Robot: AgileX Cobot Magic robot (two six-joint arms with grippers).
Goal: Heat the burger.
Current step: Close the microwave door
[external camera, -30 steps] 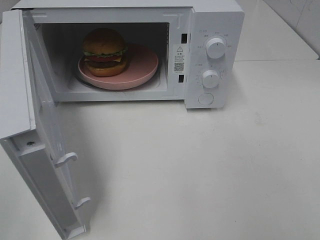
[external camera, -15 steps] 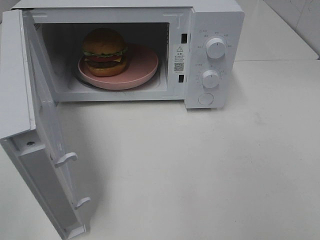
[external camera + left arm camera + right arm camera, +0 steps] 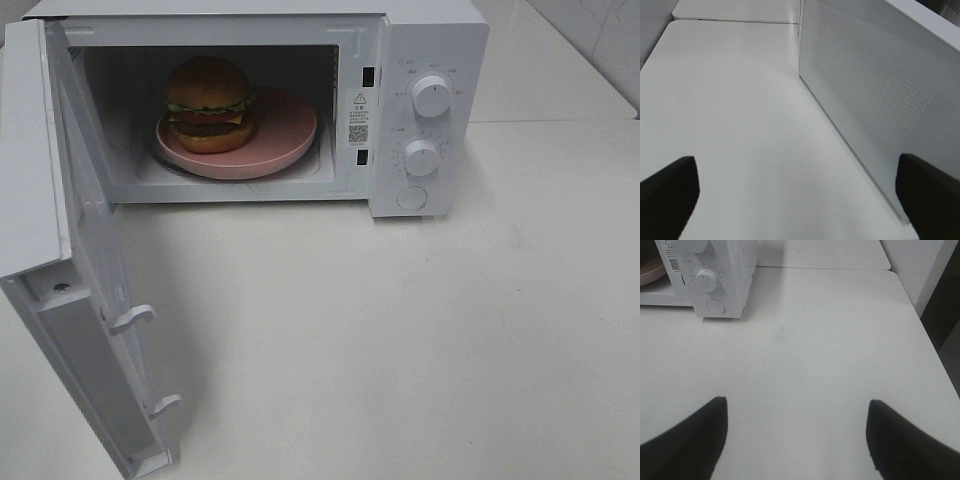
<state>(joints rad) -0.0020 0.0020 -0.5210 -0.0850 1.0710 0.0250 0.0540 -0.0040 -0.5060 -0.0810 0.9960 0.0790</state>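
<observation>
Burger (image 3: 209, 103) sits on the left part of a round pink plate (image 3: 285, 135) inside the cavity of a white microwave (image 3: 440, 40), as the high camera shows it. The bun top is glossy brown, with lettuce, tomato, cheese and a dark patty layered under it. The microwave door (image 3: 60, 250) hangs wide open, swung out to the left and toward the near side. On the control panel at the right are an upper knob (image 3: 431, 95), a lower knob (image 3: 421, 158) and a round button (image 3: 411, 197) under them. The appliance stands at the far side of a white table (image 3: 400, 330).

From the left wrist camera, the left gripper (image 3: 799, 197) has its two dark fingers spread far apart with nothing between them, over bare tabletop. Just beside it rises the door's perforated window panel (image 3: 875, 85).

From the right wrist camera, the right gripper (image 3: 797, 440) also has its fingers well apart and empty, above the table to the right of the microwave. The control panel and a sliver of the plate show in the far left corner.
</observation>
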